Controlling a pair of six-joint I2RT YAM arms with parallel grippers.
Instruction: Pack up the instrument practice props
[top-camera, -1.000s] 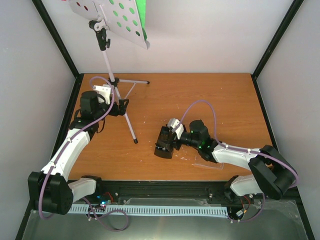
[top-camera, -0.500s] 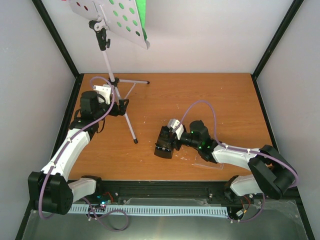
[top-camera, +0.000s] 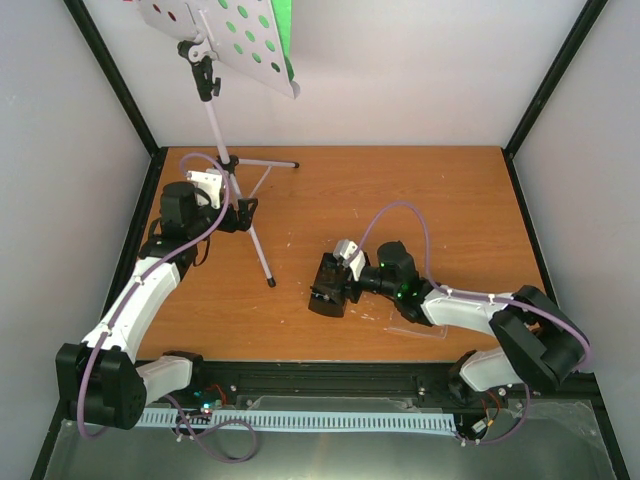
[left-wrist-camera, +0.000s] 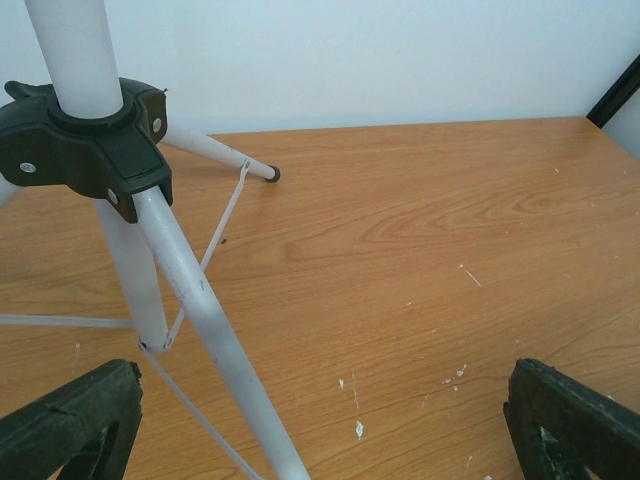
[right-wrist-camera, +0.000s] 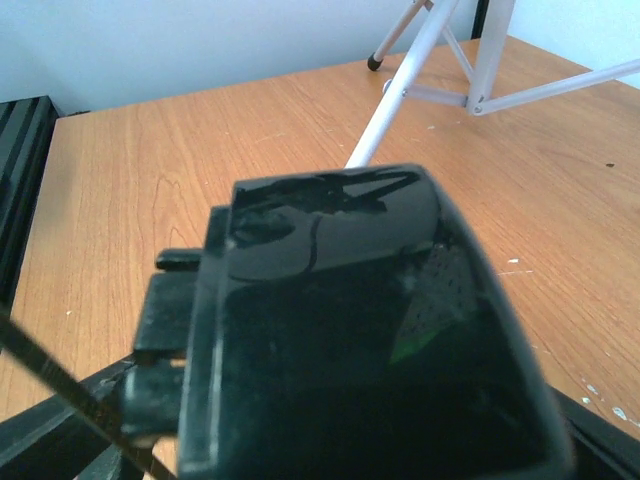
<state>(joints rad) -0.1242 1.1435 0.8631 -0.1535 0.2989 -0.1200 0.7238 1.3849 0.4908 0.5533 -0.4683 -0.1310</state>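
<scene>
My right end effector (top-camera: 340, 272) is straddling the small black pyramid metronome (right-wrist-camera: 350, 330), standing on the wooden counter (top-camera: 440, 190); I cannot tell whether the jaws are clamping it. I am judging that centred, square contact on both flanks is needed before lifting. My left end effector (left-wrist-camera: 320, 420) is standing apart around a silver leg (left-wrist-camera: 225, 360) of the pale perforated music stand (top-camera: 213, 125).

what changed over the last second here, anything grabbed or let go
The right arm's elbow edged slightly left, toward the metronome, while the right hand stayed at it. Nothing was visibly taken hold of or let go. The metronome, the music stand and the open left hand by its legs stayed put.
</scene>
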